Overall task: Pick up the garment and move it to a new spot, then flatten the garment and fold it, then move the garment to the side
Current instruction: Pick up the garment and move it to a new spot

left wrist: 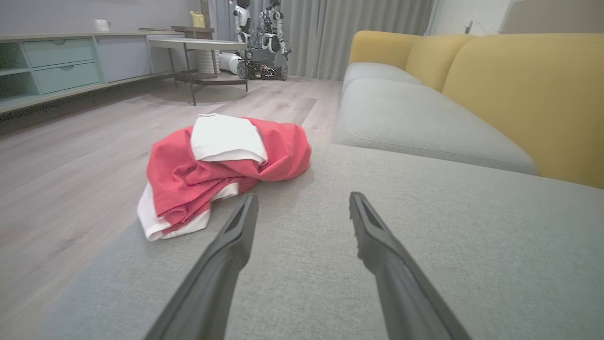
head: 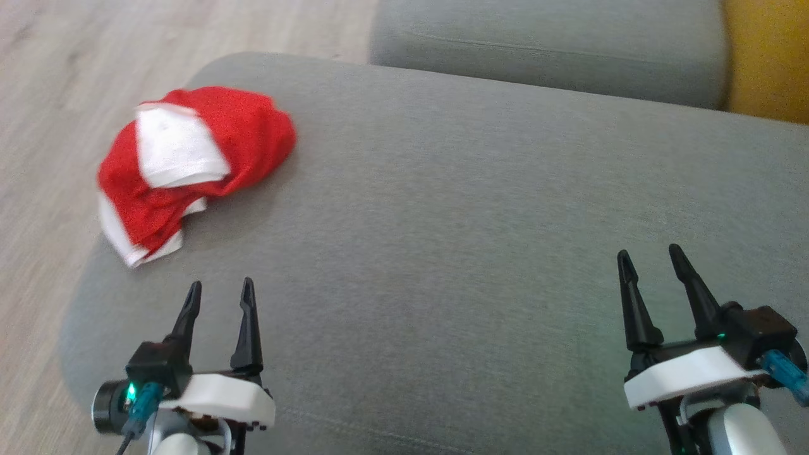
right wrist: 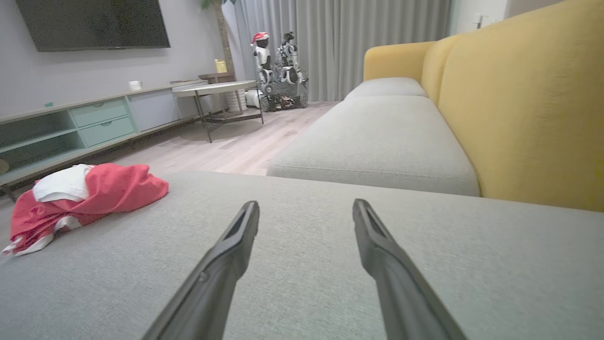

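The crumpled red thin-fabric shorts with white lining (head: 189, 167) are lying far left on the grey fabric cushion (head: 474, 221). Left gripper (head: 218, 297) and right gripper (head: 651, 259) are both hovering spread apart, empty. I'd be grabbing a thick red fold, not the loose lining.

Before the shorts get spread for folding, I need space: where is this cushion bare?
The grey cushion is bare from the garment rightward, and all between the left gripper and right gripper. It is crowded only at its far left corner, where the garment lies bunched.
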